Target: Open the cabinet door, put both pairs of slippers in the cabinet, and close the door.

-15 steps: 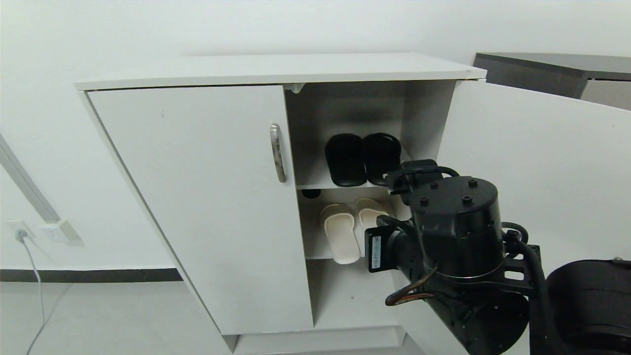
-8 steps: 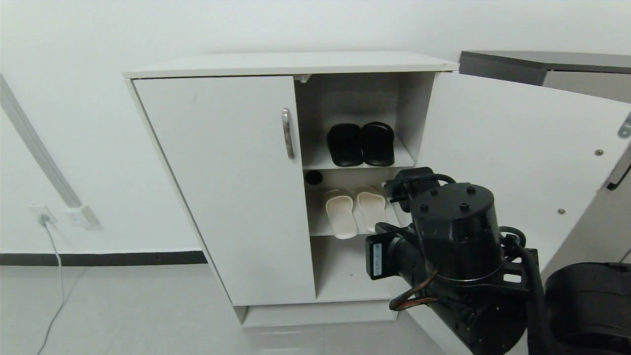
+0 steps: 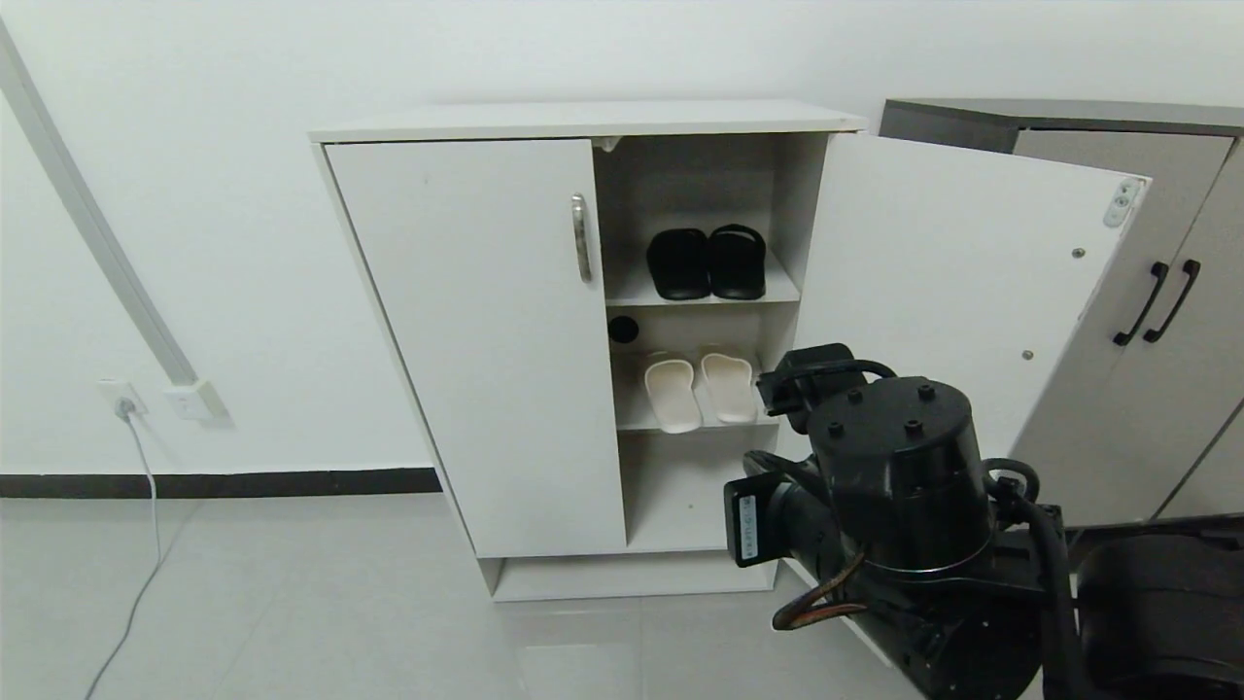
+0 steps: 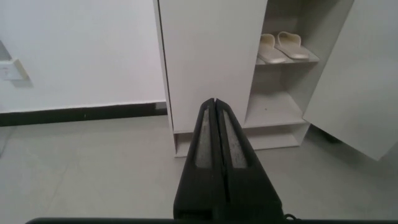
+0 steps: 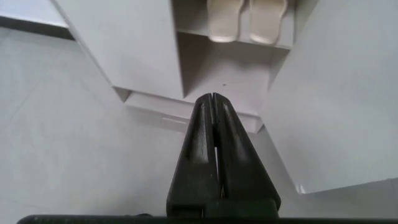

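The white cabinet (image 3: 583,122) stands against the wall with its right door (image 3: 952,282) swung wide open and its left door (image 3: 486,340) shut, the metal handle (image 3: 580,237) upright at its inner edge. Both pairs of slippers are inside, in the open right half. The black slippers (image 3: 707,262) sit side by side on the upper shelf, and the cream slippers (image 3: 700,391) sit side by side on the shelf just below.

The left gripper (image 4: 214,104) hangs above the grey tiled floor (image 4: 93,168), in front of the cabinet and apart from it, its jaws pressed together with nothing between them. The right gripper (image 5: 213,98) points down towards the foot of the cabinet, beside the open door; its jaws are also together and hold nothing.

A grey cupboard (image 3: 1147,292) with black handles stands behind the open door. A wall socket (image 3: 121,397) with a cable plugged in sits low on the wall, well to the other side.
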`<state>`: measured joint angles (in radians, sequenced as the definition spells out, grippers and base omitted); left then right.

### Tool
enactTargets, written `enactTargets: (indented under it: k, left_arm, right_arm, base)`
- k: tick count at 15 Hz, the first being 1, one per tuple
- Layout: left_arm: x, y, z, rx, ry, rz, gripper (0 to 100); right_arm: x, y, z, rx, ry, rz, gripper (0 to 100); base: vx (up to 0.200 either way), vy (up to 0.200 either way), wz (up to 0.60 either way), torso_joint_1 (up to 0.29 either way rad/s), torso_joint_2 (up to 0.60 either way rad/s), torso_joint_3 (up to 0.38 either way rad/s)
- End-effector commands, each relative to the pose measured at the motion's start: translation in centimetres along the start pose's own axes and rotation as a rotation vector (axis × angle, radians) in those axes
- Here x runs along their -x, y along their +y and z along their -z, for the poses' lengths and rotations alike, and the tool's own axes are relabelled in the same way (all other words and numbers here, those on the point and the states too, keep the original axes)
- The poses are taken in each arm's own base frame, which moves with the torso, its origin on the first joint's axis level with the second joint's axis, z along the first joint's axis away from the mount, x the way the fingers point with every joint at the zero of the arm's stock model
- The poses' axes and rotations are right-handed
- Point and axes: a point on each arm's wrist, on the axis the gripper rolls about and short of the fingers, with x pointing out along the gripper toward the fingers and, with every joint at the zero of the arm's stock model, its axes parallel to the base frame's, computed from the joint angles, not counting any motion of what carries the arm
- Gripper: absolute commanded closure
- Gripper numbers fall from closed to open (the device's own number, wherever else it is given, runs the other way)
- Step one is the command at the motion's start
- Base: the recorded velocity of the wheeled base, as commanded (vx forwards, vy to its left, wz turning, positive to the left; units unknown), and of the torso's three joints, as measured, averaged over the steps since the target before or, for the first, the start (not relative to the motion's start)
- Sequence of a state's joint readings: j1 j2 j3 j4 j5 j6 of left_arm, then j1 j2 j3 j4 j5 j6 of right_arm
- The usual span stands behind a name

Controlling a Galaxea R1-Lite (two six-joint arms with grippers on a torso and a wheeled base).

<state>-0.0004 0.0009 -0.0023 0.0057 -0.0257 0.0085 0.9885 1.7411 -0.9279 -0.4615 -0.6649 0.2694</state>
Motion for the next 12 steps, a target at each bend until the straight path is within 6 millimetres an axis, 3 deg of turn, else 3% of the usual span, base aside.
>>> enactTargets:
  k: [1,6,9,12]
  left_arm:
    - [0.0,0.0,-0.02,-0.001,0.0,0.0,100]
    - [-0.01,0.0,0.02,-0.001,0.002,0.001,100]
    - [-0.01,0.0,0.02,0.001,0.002,0.0,100]
    - [-0.01,0.0,0.02,-0.001,0.002,0.0,100]
  right_arm:
    - [-0.01,-0.04,0.07,0.001,0.002,0.002,100]
    - [-0.33,-0.38,0.15,-0.002,0.006,0.017,100]
    - [-0.29,-0.66,-0.06,-0.005,0.001,0.021,100]
    - [-0.39,-0.64,0.15,0.0,0.007,0.024,100]
  base:
    - [0.0,0.0,0.0,0.0,0.0,0.0]
    - [0.0,0.0,0.0,0.0,0.0,0.0]
    - [0.0,0.0,0.0,0.001,-0.18,-0.281]
    - [0.0,0.0,0.0,0.035,-0.49,-0.369]
